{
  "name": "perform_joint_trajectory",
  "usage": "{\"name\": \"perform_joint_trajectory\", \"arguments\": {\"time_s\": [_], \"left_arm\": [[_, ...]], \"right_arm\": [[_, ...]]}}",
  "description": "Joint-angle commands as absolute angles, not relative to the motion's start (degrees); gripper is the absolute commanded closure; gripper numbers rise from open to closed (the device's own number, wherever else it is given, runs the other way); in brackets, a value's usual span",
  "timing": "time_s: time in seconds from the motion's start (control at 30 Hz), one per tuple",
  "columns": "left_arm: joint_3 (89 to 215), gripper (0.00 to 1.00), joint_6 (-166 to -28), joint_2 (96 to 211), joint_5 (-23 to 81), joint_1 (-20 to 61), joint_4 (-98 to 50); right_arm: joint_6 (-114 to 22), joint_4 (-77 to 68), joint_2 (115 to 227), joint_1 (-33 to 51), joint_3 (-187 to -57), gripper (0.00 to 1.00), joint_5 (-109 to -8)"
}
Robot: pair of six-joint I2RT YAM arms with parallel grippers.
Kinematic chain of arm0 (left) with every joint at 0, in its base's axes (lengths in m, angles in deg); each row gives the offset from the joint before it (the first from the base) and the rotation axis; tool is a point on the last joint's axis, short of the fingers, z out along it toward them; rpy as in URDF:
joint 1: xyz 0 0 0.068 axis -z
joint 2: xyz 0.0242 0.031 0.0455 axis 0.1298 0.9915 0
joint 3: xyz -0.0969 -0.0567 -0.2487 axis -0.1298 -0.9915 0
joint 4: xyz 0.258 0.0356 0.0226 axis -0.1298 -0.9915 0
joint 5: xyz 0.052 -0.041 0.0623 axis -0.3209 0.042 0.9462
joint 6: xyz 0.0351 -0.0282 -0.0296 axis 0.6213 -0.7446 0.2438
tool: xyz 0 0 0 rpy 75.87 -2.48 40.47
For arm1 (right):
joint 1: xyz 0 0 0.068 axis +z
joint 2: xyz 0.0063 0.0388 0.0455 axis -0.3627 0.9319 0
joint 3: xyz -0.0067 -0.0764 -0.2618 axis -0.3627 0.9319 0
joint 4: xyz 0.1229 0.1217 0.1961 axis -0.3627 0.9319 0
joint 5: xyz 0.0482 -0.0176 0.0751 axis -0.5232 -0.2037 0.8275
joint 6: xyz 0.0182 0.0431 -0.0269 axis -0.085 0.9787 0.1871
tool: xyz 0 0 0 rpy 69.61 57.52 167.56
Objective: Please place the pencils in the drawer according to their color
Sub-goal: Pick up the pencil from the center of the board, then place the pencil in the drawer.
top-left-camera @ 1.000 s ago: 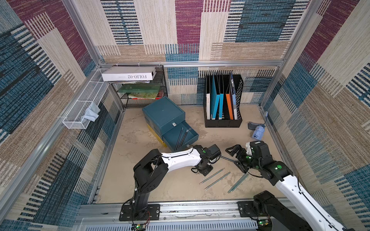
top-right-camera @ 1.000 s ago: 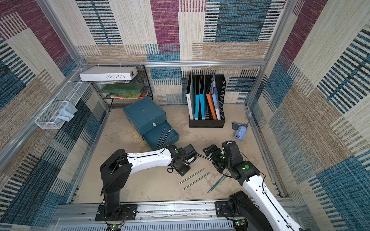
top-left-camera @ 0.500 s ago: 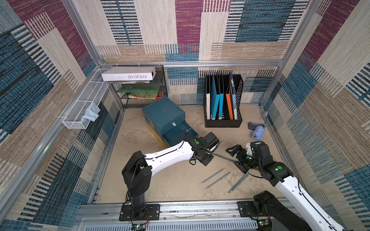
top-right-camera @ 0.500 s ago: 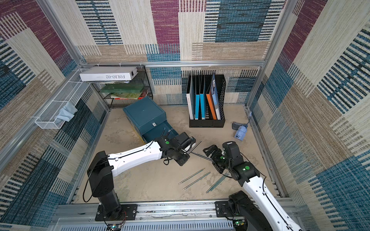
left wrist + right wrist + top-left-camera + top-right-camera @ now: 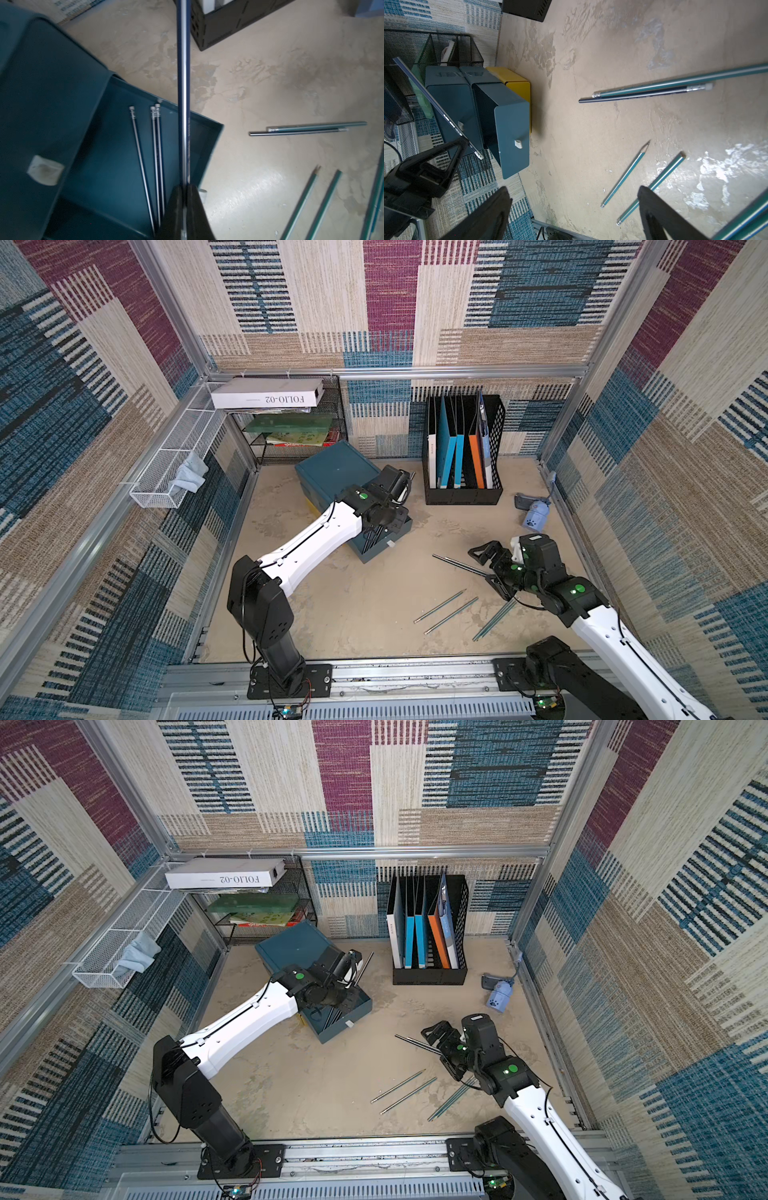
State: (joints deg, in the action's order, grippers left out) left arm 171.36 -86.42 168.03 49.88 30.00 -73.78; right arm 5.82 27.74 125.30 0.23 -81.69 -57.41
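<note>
Pencils first: three dark pencils lie in the open drawer at left, and my left pincer is clenched on a fourth dark pencil right above it. Over to the right, teal pencils lie loose on the table, my right pincer spread wide over them

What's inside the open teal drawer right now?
Three dark pencils lie in the open drawer, eraser ends pointing the same way. The left pincer holds a fourth dark pencil over it. Its fingers cover the lying pencils' other ends.
</note>
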Motion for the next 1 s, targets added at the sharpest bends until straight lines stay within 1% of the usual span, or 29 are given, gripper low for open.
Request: {"name": "perform_joint_trajectory", "arguments": {"time_s": [0.0,0.17,0.57,0.97], "left_arm": [[170.26,1.00,-84.42,167.45,52.11,27.71,-72.47],[166.30,1.00,-85.28,165.89,52.90,25.08,-70.80],[157.70,1.00,-88.21,161.53,51.44,24.72,-69.95],[155.00,1.00,-90.70,161.04,47.13,24.80,-70.80]], "right_arm": [[5.65,26.34,125.32,0.25,-81.80,0.01,-57.44],[5.65,26.33,125.32,0.09,-81.74,0.01,-57.45],[5.65,25.46,125.79,-0.09,-81.30,0.01,-57.00],[5.56,25.31,125.80,-0.17,-81.23,0.01,-57.00]]}}
